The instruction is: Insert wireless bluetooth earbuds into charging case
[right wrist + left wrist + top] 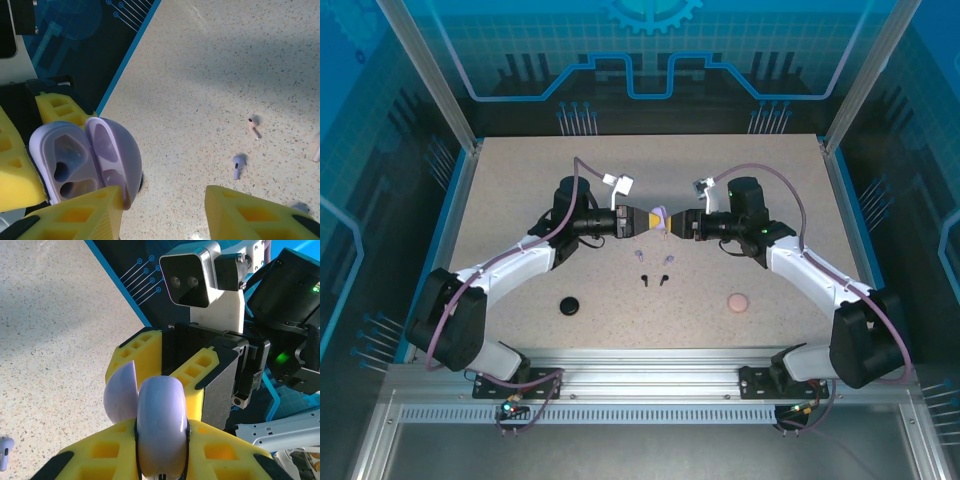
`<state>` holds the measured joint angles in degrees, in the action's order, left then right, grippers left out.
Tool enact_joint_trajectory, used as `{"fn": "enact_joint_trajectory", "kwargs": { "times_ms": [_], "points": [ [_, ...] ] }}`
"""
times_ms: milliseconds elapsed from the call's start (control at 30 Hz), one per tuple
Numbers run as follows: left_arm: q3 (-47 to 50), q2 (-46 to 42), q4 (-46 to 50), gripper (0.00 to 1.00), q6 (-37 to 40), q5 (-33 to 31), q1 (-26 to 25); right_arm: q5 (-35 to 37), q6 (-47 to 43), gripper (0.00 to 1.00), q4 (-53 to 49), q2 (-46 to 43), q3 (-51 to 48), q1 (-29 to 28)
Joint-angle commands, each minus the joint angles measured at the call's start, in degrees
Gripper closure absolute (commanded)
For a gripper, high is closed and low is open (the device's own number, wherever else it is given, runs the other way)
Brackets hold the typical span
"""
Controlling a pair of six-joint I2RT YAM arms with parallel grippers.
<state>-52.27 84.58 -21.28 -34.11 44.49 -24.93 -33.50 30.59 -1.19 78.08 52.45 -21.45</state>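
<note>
Grip first: my left gripper point(649, 219) is clamped on the lavender case point(660, 217) at the middle of the top view, above the table point(520, 200), though the case is only a small blur there. In the left wrist view it stands edge-on between my yellow fingers point(80, 457), its lower end cut off by the bottom edge and its lid point(120, 395) swung open to the left. My right gripper point(164, 212) has its jaws apart. The lid lies against the lower-left finger, perhaps touching, and the other finger stands clear at lower right. The case's two sockets show as dark hollows, partly shadowed. Earbuds lie on the table: a lavender earbud point(238, 166) and a pink earbud point(253, 126) right of centre, another pale stem cut off at the right edge, and a lavender shape half hidden behind my lower-right finger. Two black earbuds point(645, 280) lie below centre in the top view, with the black case point(569, 305) to their lower left and the pink case point(738, 301) to their lower right.
</note>
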Motion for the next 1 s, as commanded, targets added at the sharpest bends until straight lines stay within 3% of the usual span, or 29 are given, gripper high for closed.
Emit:
{"fn": "enact_joint_trajectory", "kwargs": {
  "times_ms": [0,567,900,967],
  "points": [
    [-1.8,0.2,-1.3,1.0,0.7,1.6,-0.5,-1.1,-0.3,0.53,0.6,-0.3,1.9,-0.6],
    [-2.2,0.6,-1.7,1.0,0.5,1.9,-1.4,-1.7,-0.3,0.69,0.9,2.6,3.7,-1.2],
    [-2.2,1.1,-1.9,0.99,0.2,1.0,-1.7,-2.0,-1.1,1.0,-0.1,2.7,4.4,-1.3],
    [-2.1,1.2,-1.8,0.88,0.2,0.6,-1.7,-1.8,-1.5,1.0,-0.9,2.7,4.8,-1.2]
  ]
}}
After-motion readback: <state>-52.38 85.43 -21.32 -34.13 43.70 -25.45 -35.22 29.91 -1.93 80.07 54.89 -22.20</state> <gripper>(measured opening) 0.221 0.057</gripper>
